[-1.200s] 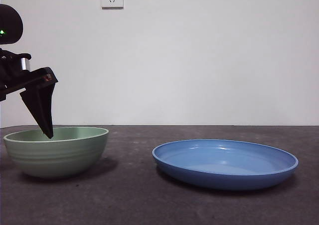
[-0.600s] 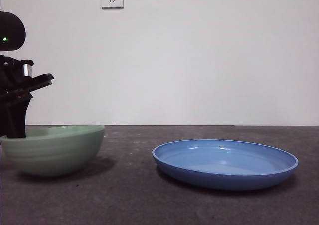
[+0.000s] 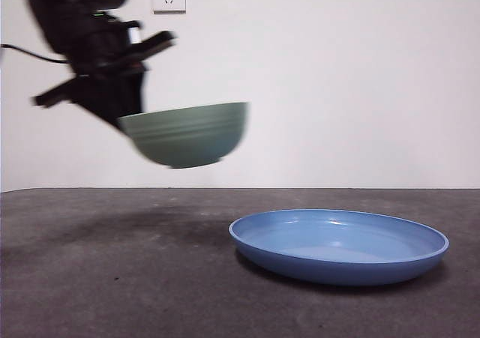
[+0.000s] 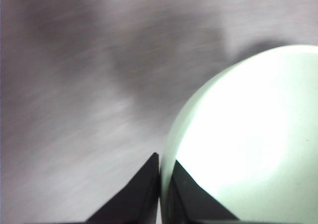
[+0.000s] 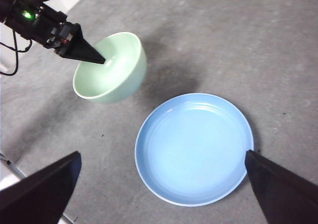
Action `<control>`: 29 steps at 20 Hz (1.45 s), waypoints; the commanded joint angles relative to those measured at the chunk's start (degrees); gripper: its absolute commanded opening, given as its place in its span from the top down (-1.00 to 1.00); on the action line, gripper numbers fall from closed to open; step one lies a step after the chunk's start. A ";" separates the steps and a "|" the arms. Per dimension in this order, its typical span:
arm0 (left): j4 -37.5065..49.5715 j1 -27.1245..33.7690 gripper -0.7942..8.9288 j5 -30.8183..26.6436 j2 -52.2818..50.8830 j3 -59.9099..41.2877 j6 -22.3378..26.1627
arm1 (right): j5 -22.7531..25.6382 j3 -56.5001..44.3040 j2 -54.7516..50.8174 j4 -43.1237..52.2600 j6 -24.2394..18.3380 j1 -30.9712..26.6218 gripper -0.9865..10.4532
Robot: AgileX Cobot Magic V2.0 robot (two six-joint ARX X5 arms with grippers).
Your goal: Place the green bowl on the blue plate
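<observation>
Motion-blurred green bowl (image 3: 187, 134) and table (image 4: 74, 85)

Front view: even, soft indoor light; white wall bright and flat. The pale sage-green ridged round bowl (image 3: 187, 134) and the dark arm beside it are smeared by motion blur; its shadow on the dark grey table (image 3: 112, 278) is faint and diffuse. The wide glossy medium-blue round plate (image 3: 339, 246) is sharp, with pale highlights inside.

Left wrist view: heavily blurred tabletop; bowl interior overexposed to near white.

Right wrist view: clear, well lit; soft shadow beside the bowl.
</observation>
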 commanded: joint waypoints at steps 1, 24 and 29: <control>0.26 -4.70 0.82 -0.09 5.35 5.51 -1.57 | 0.20 0.68 -1.20 -0.42 -0.50 0.26 -0.15; 1.51 -18.82 0.57 -3.26 24.13 18.34 -0.76 | 0.20 0.68 -4.26 -1.33 -0.44 0.26 -0.15; -0.07 -18.82 -0.25 -2.32 24.06 21.64 -0.87 | 0.20 0.70 -4.26 -1.31 -0.42 0.26 -0.15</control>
